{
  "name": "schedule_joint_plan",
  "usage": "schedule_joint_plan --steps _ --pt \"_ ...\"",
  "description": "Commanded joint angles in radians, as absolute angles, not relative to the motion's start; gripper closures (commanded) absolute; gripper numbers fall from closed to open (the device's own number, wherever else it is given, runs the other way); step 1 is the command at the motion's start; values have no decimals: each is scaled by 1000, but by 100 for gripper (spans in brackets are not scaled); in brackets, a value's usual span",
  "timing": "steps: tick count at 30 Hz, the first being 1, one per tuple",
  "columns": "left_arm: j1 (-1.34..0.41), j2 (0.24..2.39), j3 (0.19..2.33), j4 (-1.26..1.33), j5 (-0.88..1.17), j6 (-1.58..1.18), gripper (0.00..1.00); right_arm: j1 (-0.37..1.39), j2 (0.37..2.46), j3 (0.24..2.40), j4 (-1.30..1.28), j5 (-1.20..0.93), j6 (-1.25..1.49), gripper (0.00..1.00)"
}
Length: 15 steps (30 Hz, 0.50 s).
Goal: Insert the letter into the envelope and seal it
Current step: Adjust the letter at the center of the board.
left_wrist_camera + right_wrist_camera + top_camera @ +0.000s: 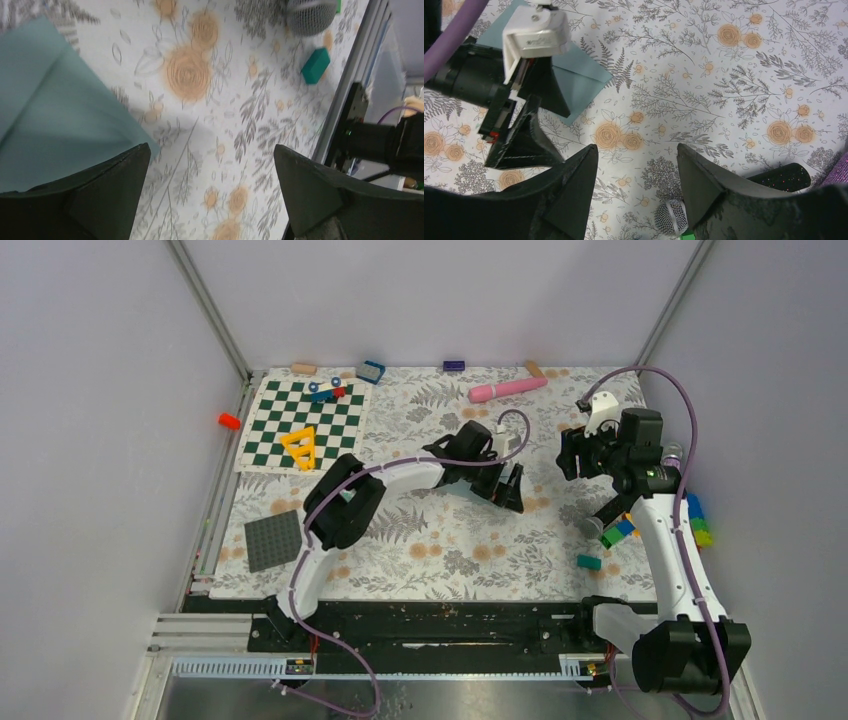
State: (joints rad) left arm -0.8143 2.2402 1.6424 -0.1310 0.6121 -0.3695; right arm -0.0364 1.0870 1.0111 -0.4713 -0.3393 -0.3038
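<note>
The teal envelope [55, 105] lies flat on the floral tablecloth; it also shows in the right wrist view [581, 80], partly under my left gripper. In the top view the left arm hides it. My left gripper [211, 149] is open and empty, low over the cloth, with one finger over the envelope's corner; in the top view it is mid-table [510, 490]. My right gripper [636, 147] is open and empty, held above the cloth to the right of the left one [572, 455]. The cream letter is not in view.
A microphone's mesh head [670, 217] and a teal block [316, 65] lie near the right gripper, with coloured bricks [617, 530] beside them. A chequered board [305, 420], a dark studded plate [273, 540] and a pink cylinder [507, 390] lie farther off.
</note>
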Motion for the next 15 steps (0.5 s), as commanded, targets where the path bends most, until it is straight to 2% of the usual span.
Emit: schedule_joint_plan --steps 1,15 --pt "-820 2088 1556 -167 633 -246 1 -44 1065 1010 -434 -337 -290 34" --pt "-860 2177 1582 -269 557 -164 1 -55 1012 1004 -414 -308 -285 33"
